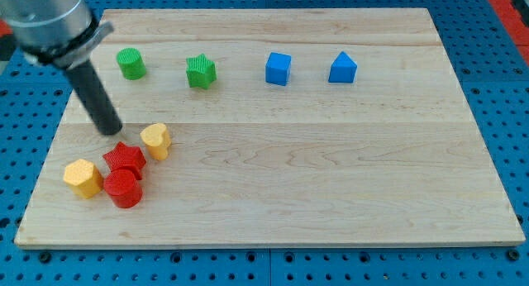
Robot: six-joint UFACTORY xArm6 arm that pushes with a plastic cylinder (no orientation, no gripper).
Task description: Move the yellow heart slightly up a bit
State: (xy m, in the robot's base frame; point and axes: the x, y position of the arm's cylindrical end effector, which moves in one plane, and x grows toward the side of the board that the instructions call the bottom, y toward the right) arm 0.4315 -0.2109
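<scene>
The arm's upper body is cut off at the view's top-left; no jaws exist, only my tip [110,131], just left of the yellow heart block [156,140] on the pale wooden board [331,170] over blue pegboard [496,38]

A straight dark rod, black and faintly glossy, runs down to my tip [111,131]. Above it sits a wider grey metal cylinder, blurred, with a small grey tab jutting from its lower rim toward the view's right.
</scene>
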